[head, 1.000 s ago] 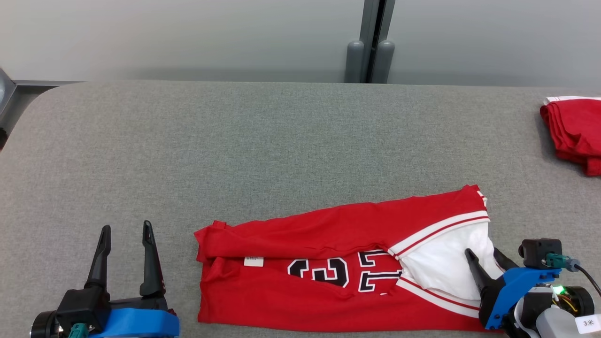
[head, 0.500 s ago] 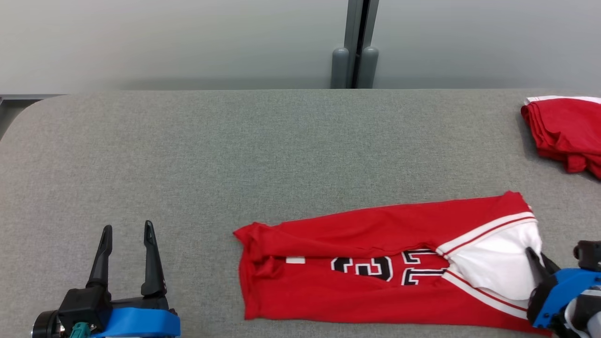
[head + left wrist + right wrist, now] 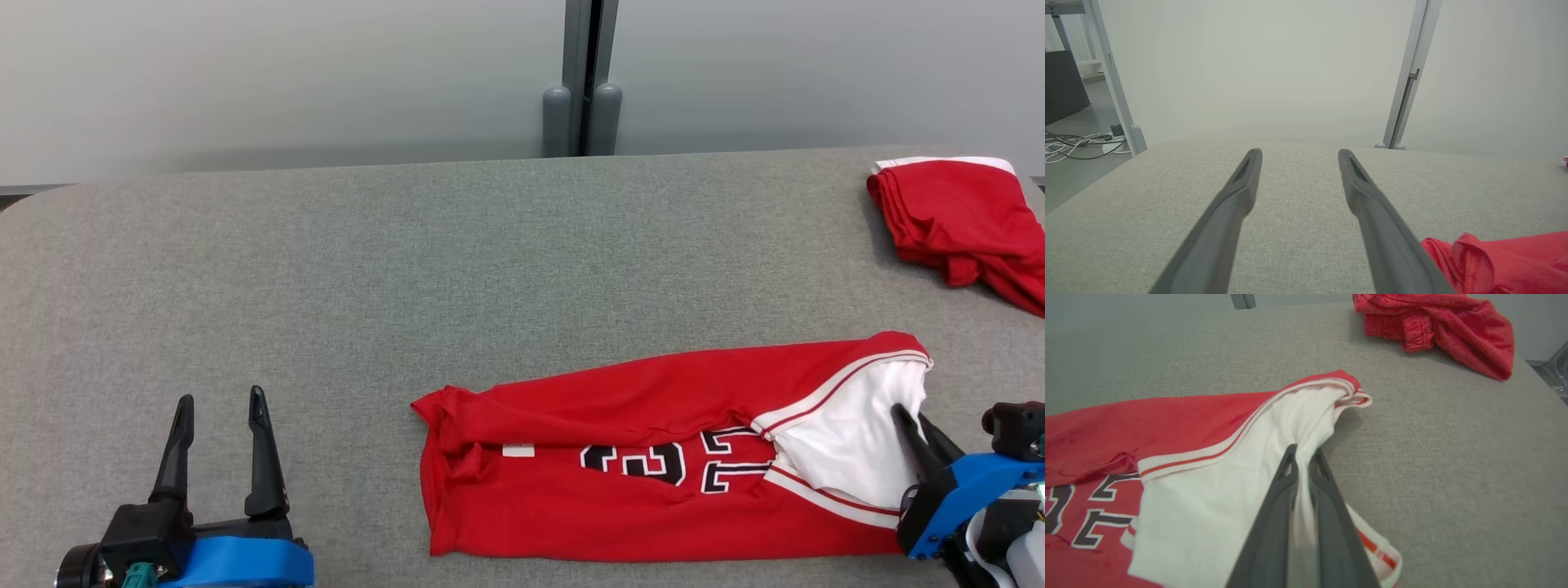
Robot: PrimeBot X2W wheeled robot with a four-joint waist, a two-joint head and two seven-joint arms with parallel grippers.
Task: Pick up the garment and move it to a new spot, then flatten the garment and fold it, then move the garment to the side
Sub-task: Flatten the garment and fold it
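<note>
While the right gripper [image 3: 913, 418] is clamped on the white end of the half-folded red garment [image 3: 604, 514] stretching to its left, the left gripper [image 3: 220, 400] sits spread and empty; more folding and moving aside likely remain.

The jersey [image 3: 620, 523], lower centre to right of the head view, is bright red. It has black numerals [image 3: 653, 465] outlined in white, a white panel [image 3: 849, 441] at its right end edged with white-and-red stripes, and a small white label [image 3: 518, 450]. The cloth [image 3: 955, 212] at upper right is the same red with a white edge. The counter [image 3: 408, 269] is a mottled grey weave. The fingers [image 3: 261, 465] are black, on blue mounts [image 3: 237, 563]. The wall [image 3: 286, 73] is pale grey.
</note>
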